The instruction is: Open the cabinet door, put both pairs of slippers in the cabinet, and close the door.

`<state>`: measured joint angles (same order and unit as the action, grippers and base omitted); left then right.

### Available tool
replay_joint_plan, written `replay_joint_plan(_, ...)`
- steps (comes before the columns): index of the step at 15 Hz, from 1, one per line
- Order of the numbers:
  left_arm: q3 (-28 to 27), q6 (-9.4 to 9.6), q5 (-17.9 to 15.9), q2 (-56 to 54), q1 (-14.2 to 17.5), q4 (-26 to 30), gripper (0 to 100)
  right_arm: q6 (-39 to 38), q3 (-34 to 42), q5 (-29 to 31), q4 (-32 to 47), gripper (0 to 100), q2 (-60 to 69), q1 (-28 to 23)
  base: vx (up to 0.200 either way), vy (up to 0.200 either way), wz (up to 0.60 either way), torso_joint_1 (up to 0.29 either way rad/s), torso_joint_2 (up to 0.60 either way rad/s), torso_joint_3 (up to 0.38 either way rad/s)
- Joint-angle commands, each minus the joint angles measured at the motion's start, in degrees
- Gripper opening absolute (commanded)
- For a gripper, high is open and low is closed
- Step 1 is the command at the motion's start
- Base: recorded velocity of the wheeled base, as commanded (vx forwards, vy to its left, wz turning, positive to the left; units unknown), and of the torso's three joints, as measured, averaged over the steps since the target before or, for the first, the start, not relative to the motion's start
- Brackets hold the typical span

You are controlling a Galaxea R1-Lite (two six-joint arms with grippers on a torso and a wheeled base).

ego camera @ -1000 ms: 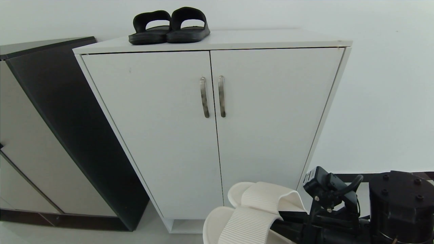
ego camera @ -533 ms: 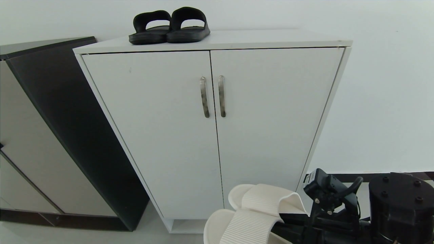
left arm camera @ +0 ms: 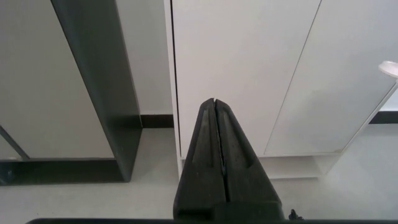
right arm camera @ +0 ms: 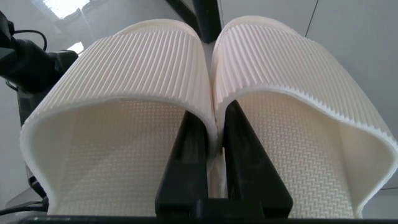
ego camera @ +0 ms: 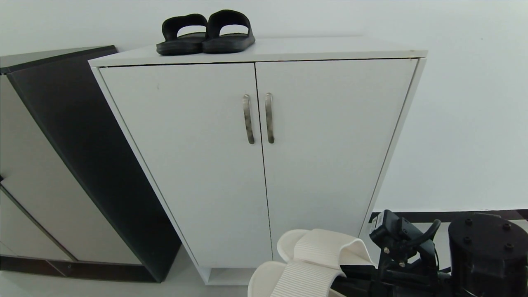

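The white cabinet (ego camera: 198,165) has both doors closed, with two metal handles (ego camera: 248,119) side by side at the centre seam. A pair of black slippers (ego camera: 206,33) rests on its top at the left. Low in front of the right door, my right gripper (right arm camera: 213,134) is shut on the pair of white ribbed slippers (ego camera: 309,258), pinching the adjoining inner strap edges (right arm camera: 208,93). My left gripper (left arm camera: 215,118) is shut with nothing in it, held low facing the foot of the cabinet's left door (left arm camera: 242,68).
A dark-sided grey cabinet (ego camera: 70,165) stands to the left of the white cabinet, with a gap between them. A plain white wall (ego camera: 462,123) lies to the right, with a dark skirting strip (ego camera: 453,215) at its foot. Pale floor (left arm camera: 348,193) runs in front.
The right gripper and the white slippers have sunk slightly lower in the head view. The whole head picture has also shifted a little downward.
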<state>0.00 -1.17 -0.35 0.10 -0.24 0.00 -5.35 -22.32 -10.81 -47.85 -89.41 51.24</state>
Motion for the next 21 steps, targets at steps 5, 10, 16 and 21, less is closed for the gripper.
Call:
replay_joint_plan(5, 0.0, 0.56, 0.09, -0.01, -0.02, 0.0, 0, -0.01, 0.17, 0.09, -0.05, 0, 0.02, 0.0, 0.0, 0.04, 0.0, -0.004, 0.0, 0.001)
replay_joint_plan(10, 0.0, 2.58, -0.7, -0.01, -0.02, 0.09, 100, -0.01, 0.17, 0.18, -0.05, 0, 0.02, 0.0, 0.0, 0.0, 0.0, 0.0, 0.0, 0.0)
replay_joint_plan(16, -13.54, -1.03, -7.73, 16.25, -2.22, -2.29, 100, 2.28, -0.88, 0.27, -0.84, 0, -0.24, -0.61, 0.0, 0.0, 0.0, 0.0, 0.0, 0.0)
replay_joint_plan(21, -24.61, -0.15, -22.59, 41.83, -6.08, -14.5, 100, 2.63, -1.85, 0.44, -1.9, 0, 0.81, -1.84, 0.0, 0.0, 0.0, 0.0, 0.0, 0.0)
